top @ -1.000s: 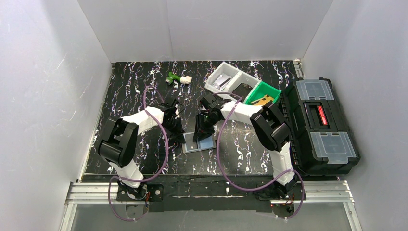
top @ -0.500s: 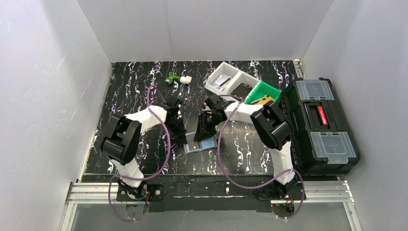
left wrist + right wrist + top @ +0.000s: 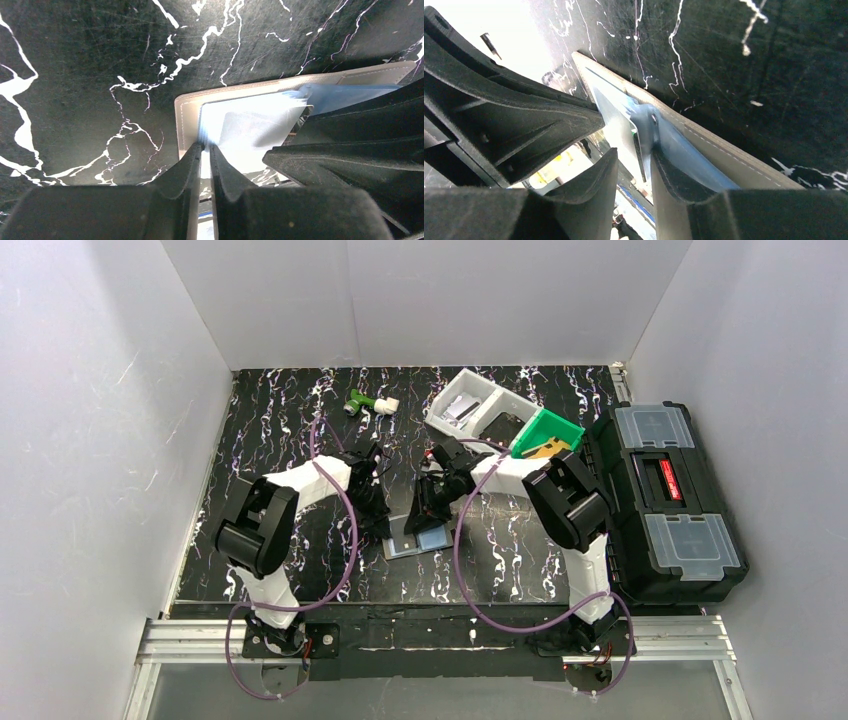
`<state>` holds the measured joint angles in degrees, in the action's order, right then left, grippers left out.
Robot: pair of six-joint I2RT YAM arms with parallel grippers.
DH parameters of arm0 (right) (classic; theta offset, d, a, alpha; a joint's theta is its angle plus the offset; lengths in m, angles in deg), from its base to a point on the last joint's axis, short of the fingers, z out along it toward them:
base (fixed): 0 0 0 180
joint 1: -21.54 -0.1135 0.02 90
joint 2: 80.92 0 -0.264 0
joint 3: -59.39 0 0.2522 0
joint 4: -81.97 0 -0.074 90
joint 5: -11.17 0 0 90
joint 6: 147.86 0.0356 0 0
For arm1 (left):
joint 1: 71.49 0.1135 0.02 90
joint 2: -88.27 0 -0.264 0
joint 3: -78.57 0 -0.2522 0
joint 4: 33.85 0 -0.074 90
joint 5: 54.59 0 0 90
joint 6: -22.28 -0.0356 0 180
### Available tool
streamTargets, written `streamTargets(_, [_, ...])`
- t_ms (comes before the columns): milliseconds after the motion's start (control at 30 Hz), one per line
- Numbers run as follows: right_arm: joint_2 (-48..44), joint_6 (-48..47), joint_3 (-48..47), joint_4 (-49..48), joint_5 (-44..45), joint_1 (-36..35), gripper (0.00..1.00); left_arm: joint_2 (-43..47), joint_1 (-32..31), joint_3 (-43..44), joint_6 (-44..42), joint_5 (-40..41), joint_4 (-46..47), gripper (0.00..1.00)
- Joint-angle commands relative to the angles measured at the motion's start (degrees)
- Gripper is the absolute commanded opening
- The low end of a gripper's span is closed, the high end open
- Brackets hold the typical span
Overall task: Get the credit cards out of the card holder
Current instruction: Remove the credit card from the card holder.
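A beige, flat folding card holder [image 3: 402, 544] with shiny silvery-blue inner sleeves is lying open on the black, white-veined table [image 3: 270, 440], well to the left of the big black plastic toolbox [image 3: 665, 500]. Both arms are leaning in over it from the far side.

The left gripper [image 3: 205, 147] is working at the end of the holder farthest from the toolbox. Its fingers are standing almost together, and they are pinching the stitched edge of the holder.

The right gripper [image 3: 634, 161] is bearing down on the half nearer the toolbox. Its fingers are standing narrow, and they are closing on the edge of a thin blue card [image 3: 433, 538] that is sitting in the sleeve. I cannot tell whether the sleeve is being nipped along with it. The card is looking smeared at that edge in the wrist view.

A white plastic bin [image 3: 470, 405] and a green plastic bin [image 3: 545, 433] are sitting just beside the toolbox's far left corner. A small green and white object [image 3: 368, 402] is lying farther left of the toolbox again, near the back wall.
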<state>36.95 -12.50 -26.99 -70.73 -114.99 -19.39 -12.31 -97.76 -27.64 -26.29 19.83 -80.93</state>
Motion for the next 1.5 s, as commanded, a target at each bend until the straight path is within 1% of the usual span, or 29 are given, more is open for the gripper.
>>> streamTargets(0, [-1.93, 0.5, 2.63, -2.69, -0.25, 0.03, 0.38, -4.78, -1.51, -0.55, 1.63, 3.21, 1.69, 0.07])
streamTargets(133, [-3.43, 1.49, 5.78, -5.89, -2.47, 2.03, 0.39, -6.07, -1.51, -0.69, 2.2, 3.71, 1.62, 0.04])
streamTargets(167, [-3.62, 2.71, 6.97, -9.27, -4.91, 2.44, 0.39, -6.75, -1.52, -0.32, 1.7, 2.79, 1.68, 0.05])
streamTargets(200, [-3.08, 3.92, 7.3, -11.47, -6.73, 2.52, 0.39, -7.0, -1.52, -0.05, 1.36, 1.9, 1.99, 0.08])
streamTargets(233, [-2.45, 5.09, 7.49, -12.97, -8.16, 2.44, 0.39, -7.01, -1.51, 0.25, 1.1, 1.28, 2.18, 0.15])
streamTargets(267, [-2.12, 5.71, 7.57, -14.81, -8.93, 2.5, 0.39, -7.0, -1.51, 0.37, 1.02, 1.16, 2.23, 0.18])
streamTargets(333, [-1.77, 6.72, 8.01, -16.67, -9.83, 2.52, 0.38, -7.54, -1.51, 0.43, 0.86, 0.54, 2.21, 0.31])
streamTargets(367, [-1.75, 7.36, 8.42, -17.77, -9.97, 2.52, 0.37, -7.61, -1.51, 0.21, 1.1, 0.69, 2.22, 0.31])
streamTargets(433, [-1.91, 7.8, 9.17, -18.9, -10.24, 2.58, 0.35, -7.78, -1.47, -0.07, 1.68, 1.66, 1.91, 0.31])
streamTargets(633, [-2.78, 8.92, 11.7, -22.51, -11.31, 3.86, 0.38, -9.58, -1.42, -1.07, 3.08, 2.6, 1.76, 0.29])
streamTargets(800, [-3.07, 9.99, 13.28, -24.38, -11.56, 4.36, 0.36, -9.97, -1.25, -1.11, 3.38, 2.82, 1.77, 0.29])
streamTargets(1033, [-2.64, 10.94, 13.97, -25.96, -11.73, 4.45, 0.23, -10.27, -1.16, -0.82, 3.35, 2.43, 1.86, 0.28])
streamTargets(1200, [-2.54, 10.79, 13.75, -26.42, -11.77, 4.36, 0.19, -10.36, -1.17, -0.64, 3.09, 2.05, 1.86, 0.29])
streamTargets(1333, [-2.69, 9.45, 13.65, -25.33, -11.07, 4.36, 0.12, -10.2, -1.16, -0.54, 2.89, 1.85, 1.86, 0.29])
streamTargets(1467, [-3.74, 6.91, 13.48, -21.88, -8.81, 4.34, 0.03, -9.02, -0.95, -0.75, 2.91, 2.44, 1.47, 0.3])
